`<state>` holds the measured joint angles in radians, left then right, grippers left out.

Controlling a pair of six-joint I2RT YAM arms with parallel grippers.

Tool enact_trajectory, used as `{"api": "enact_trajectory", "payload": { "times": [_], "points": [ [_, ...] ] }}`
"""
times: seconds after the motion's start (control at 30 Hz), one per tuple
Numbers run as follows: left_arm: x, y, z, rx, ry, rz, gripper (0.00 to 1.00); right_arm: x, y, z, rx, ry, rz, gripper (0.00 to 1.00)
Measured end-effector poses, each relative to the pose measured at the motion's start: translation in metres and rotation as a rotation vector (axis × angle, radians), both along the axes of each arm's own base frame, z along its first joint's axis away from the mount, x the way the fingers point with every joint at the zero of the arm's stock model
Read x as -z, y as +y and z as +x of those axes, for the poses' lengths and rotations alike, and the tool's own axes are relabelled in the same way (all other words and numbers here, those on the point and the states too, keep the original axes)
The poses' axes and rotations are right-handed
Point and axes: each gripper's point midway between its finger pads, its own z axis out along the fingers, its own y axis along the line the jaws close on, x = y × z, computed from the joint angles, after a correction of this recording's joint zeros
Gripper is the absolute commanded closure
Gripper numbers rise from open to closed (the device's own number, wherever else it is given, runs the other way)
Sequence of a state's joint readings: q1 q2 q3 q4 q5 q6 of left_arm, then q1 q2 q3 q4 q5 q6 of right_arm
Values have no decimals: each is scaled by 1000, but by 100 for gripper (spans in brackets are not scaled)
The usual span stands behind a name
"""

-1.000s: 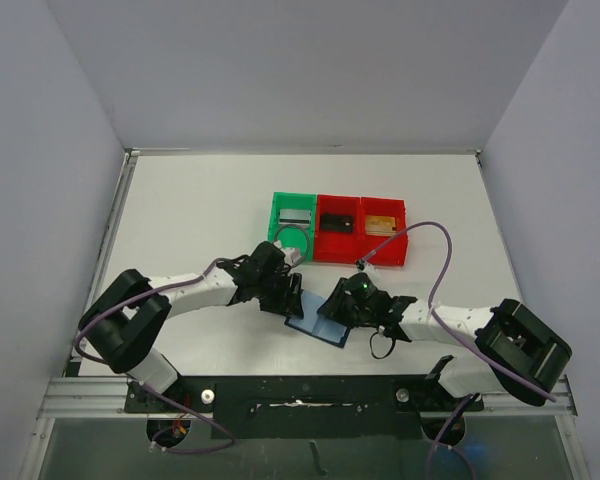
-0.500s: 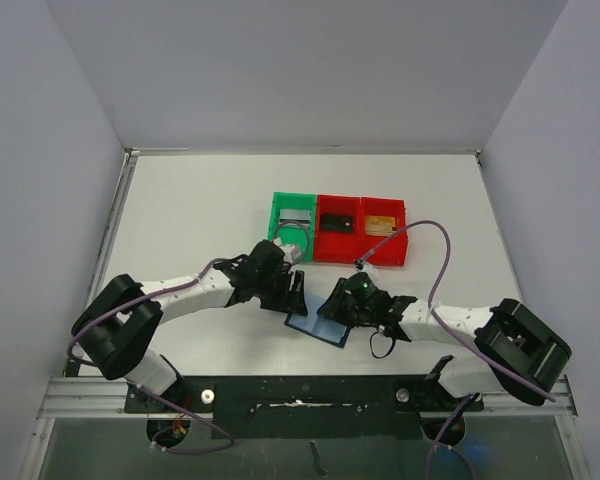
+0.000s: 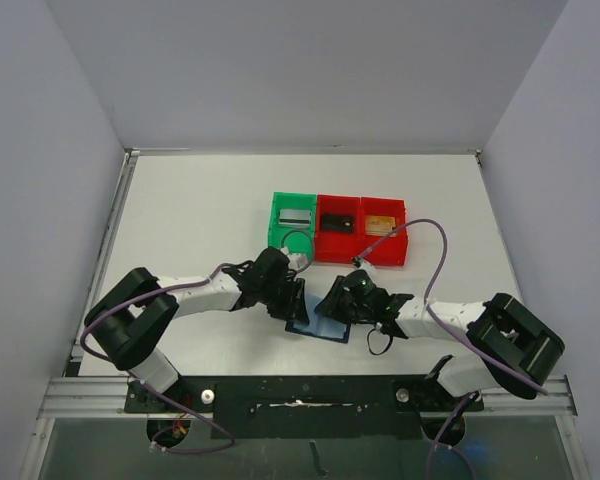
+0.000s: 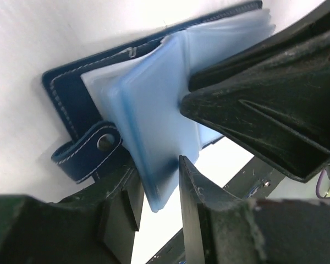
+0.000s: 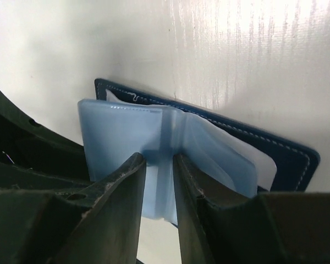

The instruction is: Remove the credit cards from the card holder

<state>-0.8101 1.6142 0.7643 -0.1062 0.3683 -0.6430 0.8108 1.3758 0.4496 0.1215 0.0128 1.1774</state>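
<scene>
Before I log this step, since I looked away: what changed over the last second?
The left claw edged in and closed on the light blue plastic sleeves of the dark navy-blue bifold card holder. The right claw kept pinching those sleeves; the green and red plastic bins stayed put.

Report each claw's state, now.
Left claw: closed on the card holder.
Right claw: closed on the card holder too.

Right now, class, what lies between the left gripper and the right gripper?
The open card holder lies between the left gripper and right gripper, plain in the top view.
</scene>
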Motion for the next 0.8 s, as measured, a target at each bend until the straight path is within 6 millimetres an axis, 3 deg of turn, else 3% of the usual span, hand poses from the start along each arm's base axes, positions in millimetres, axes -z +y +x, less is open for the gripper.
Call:
{"api": "enact_trajectory", "payload": {
  "times": [0.27,0.47,0.57,0.7,0.8],
  "points": [
    [0,-5,-8,7,16,-11,74,0,2,1,-9,-7,5,72],
    [-4,10,-4,-37,-18,57,52,-4,-3,-2,-30,-22,-15,59],
    [-15,21,0,-74,-62,84,44,-14,-12,-5,-47,-49,-44,45],
    [-42,35,9,-136,-156,92,34,-48,-22,2,-54,-152,-74,30],
    [-70,52,18,-203,-247,88,27,-103,-28,16,-36,-302,-66,21]
  ]
}}
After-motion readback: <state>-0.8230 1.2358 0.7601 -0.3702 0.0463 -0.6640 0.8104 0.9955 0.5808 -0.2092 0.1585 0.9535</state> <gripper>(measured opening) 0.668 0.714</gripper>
